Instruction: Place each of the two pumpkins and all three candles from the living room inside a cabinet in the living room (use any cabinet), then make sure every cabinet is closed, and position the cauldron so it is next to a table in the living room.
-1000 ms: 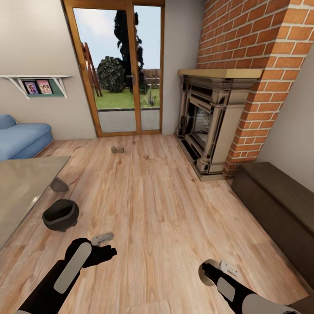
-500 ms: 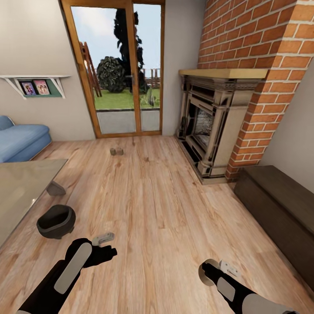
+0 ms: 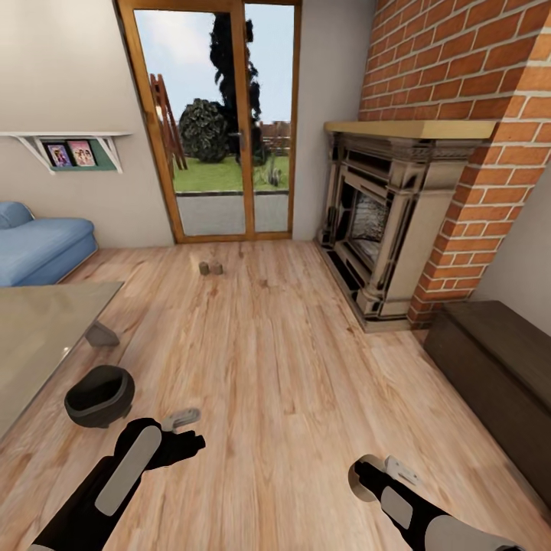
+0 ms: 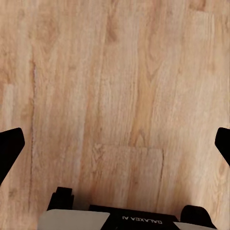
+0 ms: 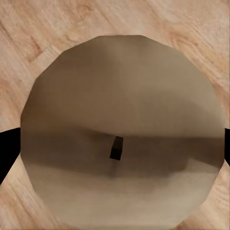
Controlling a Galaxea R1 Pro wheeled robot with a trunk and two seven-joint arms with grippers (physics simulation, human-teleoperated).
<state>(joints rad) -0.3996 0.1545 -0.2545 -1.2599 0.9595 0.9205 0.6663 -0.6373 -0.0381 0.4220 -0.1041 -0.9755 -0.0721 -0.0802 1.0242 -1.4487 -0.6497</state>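
Beside the table [image 3: 46, 321] sits the cauldron [image 3: 99, 395], candles [image 3: 210, 268] beyond.

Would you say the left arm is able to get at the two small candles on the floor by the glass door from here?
Probably not: the candles lie far across the floor, well beyond the left gripper; nothing blocks the way, so the base would have to drive closer.

One cauldron [image 3: 99, 395], two candles [image 3: 210, 268] on the floor, a third [image 5: 122, 134] between claw fingers, one cabinet [image 3: 497, 367].

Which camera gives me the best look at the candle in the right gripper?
The right wrist view: the cream candle shows its round top and dark wick close up. The head view shows just a pale edge at the right gripper.
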